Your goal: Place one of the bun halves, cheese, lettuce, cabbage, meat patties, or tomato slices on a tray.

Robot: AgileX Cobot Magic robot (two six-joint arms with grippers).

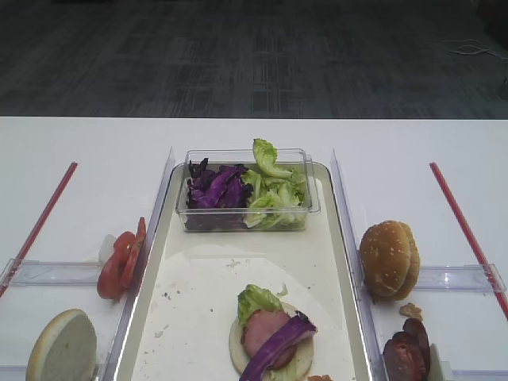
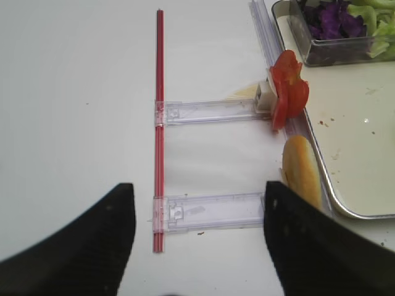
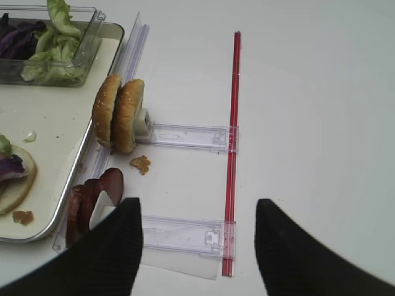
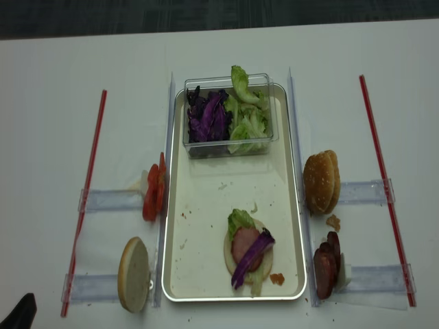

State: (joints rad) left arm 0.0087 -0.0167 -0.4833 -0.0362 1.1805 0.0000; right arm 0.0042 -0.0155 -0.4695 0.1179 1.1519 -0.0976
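Exterior high views show the tray (image 4: 206, 274) in the middle of my white desk (image 4: 55, 103). Nearest me on it sits a pale bun half (image 4: 248, 259) carrying a green lettuce leaf (image 4: 238, 221), a pink meat patty (image 4: 243, 244) and a long purple cabbage strip (image 4: 252, 258) laid across it.

My left tool (image 2: 197, 234) hangs above the desk left of the tray, its dark fingers (image 2: 92, 240) spread wide with nothing between them. My right tool (image 3: 197, 246) hangs on the other side, also wide apart and holding nothing.

Just left of the tray a cream-faced bun half (image 4: 134, 274) stands on edge in a clear holder. Behind it, red tomato slices (image 4: 153, 193) stand against the tray's rim. To the right, dark meat patties (image 4: 326, 264) stand near me, with sesame bun halves (image 4: 321, 181) on edge behind them and a crumb (image 4: 333, 222) between.

Farthest, at the tray's back end, a clear plastic tub (image 4: 230, 113) holds purple cabbage on its left and lettuce on its right.
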